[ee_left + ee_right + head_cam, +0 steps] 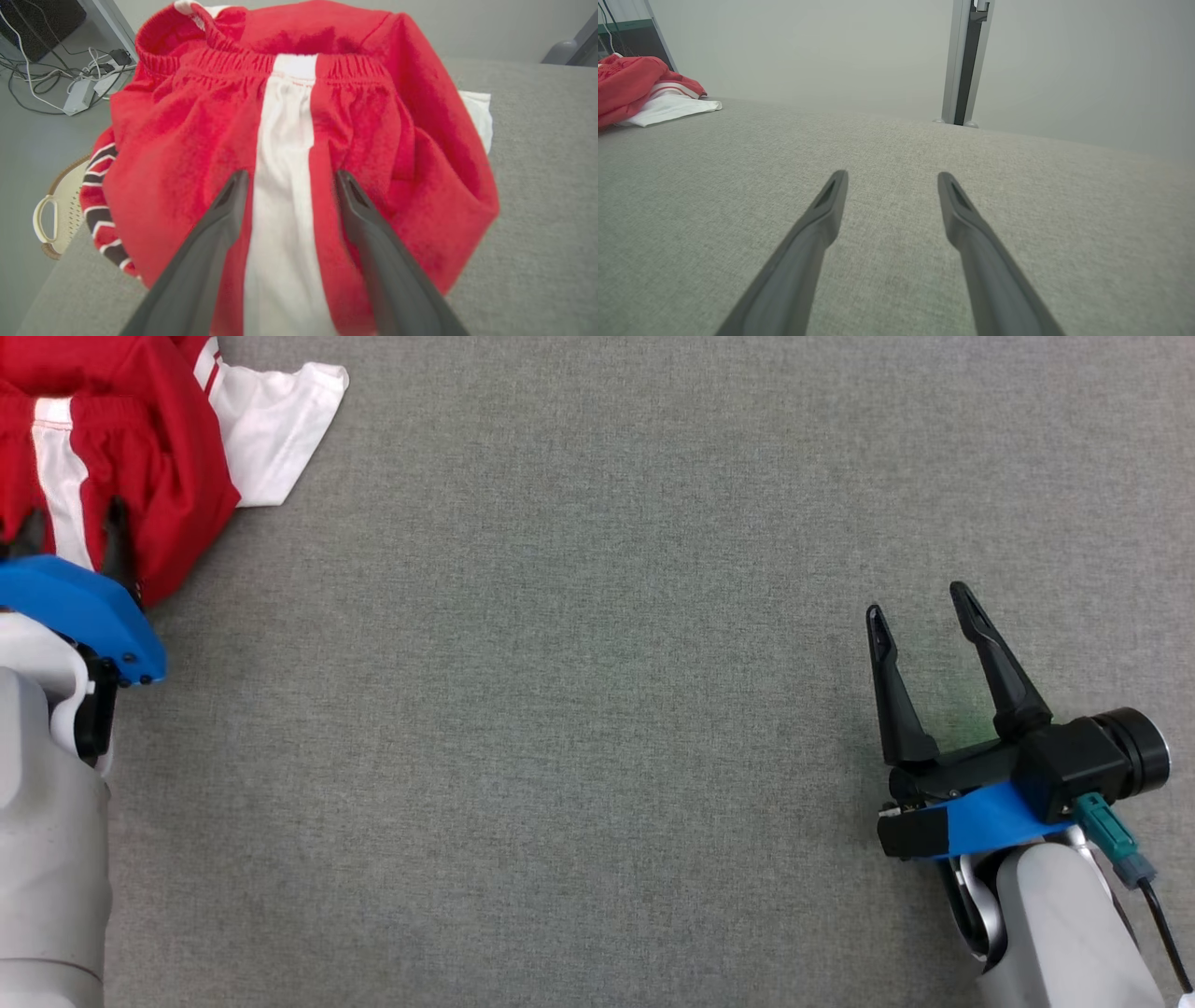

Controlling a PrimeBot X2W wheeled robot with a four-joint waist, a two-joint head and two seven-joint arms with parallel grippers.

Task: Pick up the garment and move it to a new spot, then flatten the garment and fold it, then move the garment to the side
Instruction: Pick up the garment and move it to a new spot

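Presently we are entering one garment, red shorts with a white side stripe, which is lying bunched at the far left corner of the grey table and partly covering a white cloth. Item, left gripper: we are holding it with jaws spread wide and empty, right at the near edge of the heap. In the left wrist view its two fingers are straddling the white stripe, one on each side, though we cannot tell whether the tips are pressing into the cloth or hovering just over it. Item, right gripper: we are keeping it wide open and empty over bare table at the near right, well apart from the garment, which is lying far off to its left. Relation governing the next move: the garment is sitting directly ahead of and beneath the left claw, so we are judging the left arm much the nearer for the pick-up. Orientation: the stripe is running away from us in line with the left fingers, and the gathered waistband is pointing to the far side. We are taking that stripe as the long axis, though the bunching is hiding the leg ends.
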